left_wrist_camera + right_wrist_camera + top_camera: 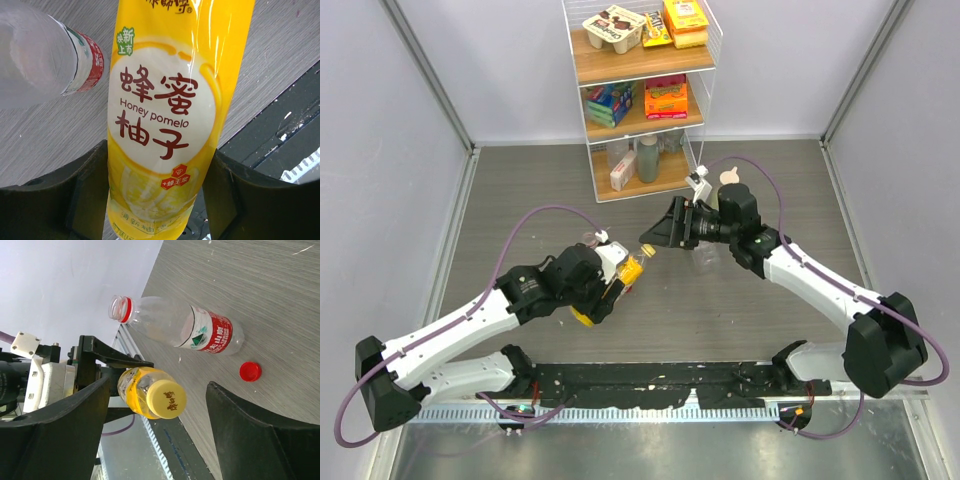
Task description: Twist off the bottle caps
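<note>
My left gripper (160, 192) is shut on the body of the yellow-orange juice bottle (165, 115), holding it tilted above the table (625, 272). Its yellow cap (166, 399) points at my right gripper (157, 407). That gripper is open, and its fingers (250, 430) flank the cap with a gap on each side. In the top view the right gripper (658, 236) sits just beyond the cap (646, 250). A clear bottle with a red label (185, 327) lies on the table with its neck open. A red cap (250, 371) lies loose beside it.
A wire rack (640, 90) with snacks and bottles stands at the back. A pale green bottle with a cream top (725, 180) stands behind the right arm. A black strip (650, 385) runs along the near table edge. Grey walls close in both sides.
</note>
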You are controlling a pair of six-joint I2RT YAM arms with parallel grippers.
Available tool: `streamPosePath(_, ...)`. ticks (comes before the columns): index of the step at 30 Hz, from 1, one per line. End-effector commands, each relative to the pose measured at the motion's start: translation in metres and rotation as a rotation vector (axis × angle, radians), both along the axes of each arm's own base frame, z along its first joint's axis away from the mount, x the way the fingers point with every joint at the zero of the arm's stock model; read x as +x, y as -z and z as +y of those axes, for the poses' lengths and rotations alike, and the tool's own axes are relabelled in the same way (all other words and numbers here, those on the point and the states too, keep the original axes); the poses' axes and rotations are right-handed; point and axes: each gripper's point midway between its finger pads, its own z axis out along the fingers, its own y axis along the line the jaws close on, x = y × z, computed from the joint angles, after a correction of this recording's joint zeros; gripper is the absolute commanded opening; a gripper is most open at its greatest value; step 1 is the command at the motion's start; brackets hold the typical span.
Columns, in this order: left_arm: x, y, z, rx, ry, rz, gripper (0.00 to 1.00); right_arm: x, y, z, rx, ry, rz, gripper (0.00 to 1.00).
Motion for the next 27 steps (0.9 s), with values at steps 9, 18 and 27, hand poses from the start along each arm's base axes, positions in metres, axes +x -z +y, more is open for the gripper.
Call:
streamPosePath(9, 0.003, -0.014, -0.007, -0.030, 0.005, -0.028, 0.00, -0.011, -0.003, 0.013, 0.054, -0.084, 0.019, 0.71)
streamPosePath(18, 0.002, -0.015, -0.007, -0.034, 0.013, -0.030, 0.00, -0.014, 0.002, 0.015, 0.049, -0.100, 0.036, 0.55)
streamPosePath(27, 0.001, -0.013, -0.009, -0.028, 0.017, -0.023, 0.00, -0.019, -0.012, 0.015, 0.087, -0.115, 0.007, 0.04)
